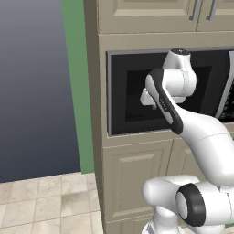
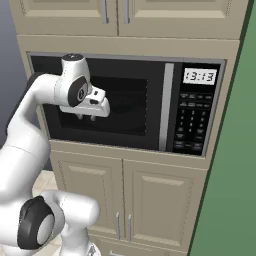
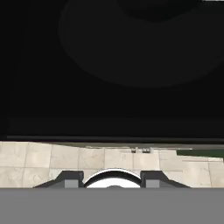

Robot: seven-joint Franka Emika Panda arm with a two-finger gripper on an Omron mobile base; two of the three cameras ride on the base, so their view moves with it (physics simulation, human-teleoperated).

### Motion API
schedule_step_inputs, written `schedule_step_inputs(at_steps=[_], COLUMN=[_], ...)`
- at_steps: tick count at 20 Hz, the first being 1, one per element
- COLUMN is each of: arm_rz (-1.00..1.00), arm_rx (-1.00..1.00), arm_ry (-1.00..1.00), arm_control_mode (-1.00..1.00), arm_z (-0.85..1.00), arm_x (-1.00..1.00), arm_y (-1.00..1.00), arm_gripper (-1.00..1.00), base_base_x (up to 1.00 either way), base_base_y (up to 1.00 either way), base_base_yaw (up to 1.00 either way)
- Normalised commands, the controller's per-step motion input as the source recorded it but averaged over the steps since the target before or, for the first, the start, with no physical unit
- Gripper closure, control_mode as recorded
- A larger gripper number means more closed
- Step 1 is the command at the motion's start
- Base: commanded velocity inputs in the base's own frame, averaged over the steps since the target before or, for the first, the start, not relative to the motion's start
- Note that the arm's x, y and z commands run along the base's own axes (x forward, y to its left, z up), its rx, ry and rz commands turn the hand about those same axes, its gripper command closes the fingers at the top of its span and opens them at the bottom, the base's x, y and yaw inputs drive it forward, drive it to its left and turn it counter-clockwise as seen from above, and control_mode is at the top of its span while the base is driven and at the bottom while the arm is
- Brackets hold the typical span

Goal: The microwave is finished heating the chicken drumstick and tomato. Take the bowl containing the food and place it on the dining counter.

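The only writing to be read was the clock display [image 2: 199, 76] on the microwave [image 2: 150, 107], which showed 13:13; the keypad [image 2: 192, 122] below it had rows of buttons whose marks were too small to make out.

The microwave sat built into beige cabinets [image 2: 150, 195], with two doors above and two below. Its dark glass door had a long pale handle [image 2: 165, 106] running down beside the keypad. Behind the glass the inside was nearly black, and in the hand view only a faint round dim shape showed there; no bowl, drumstick or tomato could be told apart in it.

The gripper [image 2: 86, 117] hung in front of the left part of the door, fingers pointing down, touching nothing. In the hand view the two finger tips [image 3: 70, 179] were cut off at the bottom, well apart, with nothing between them; whether that counted as fully spread I cannot tell. Beige floor tiles [image 1: 41, 201] lay below
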Motion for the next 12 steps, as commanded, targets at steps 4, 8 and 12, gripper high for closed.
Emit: schedule_step_inputs(at_steps=[4,8,12], arm_rz=[0.0,0.03,0.08], arm_rx=[0.0,0.0,0.0], arm_ry=[0.0,0.0,-0.02], arm_control_mode=[-1.0,-1.0,-1.0], arm_z=[0.0,0.0,0.0], arm_x=[-0.21,-0.46,-0.72], arm_y=[0.0,0.0,0.0], arm_gripper=[-1.0,-1.0,-1.0], base_base_x=[0.0,0.0,0.0], base_base_y=[0.0,0.0,0.0], base_base_yaw=[0.0,0.0,0.0])
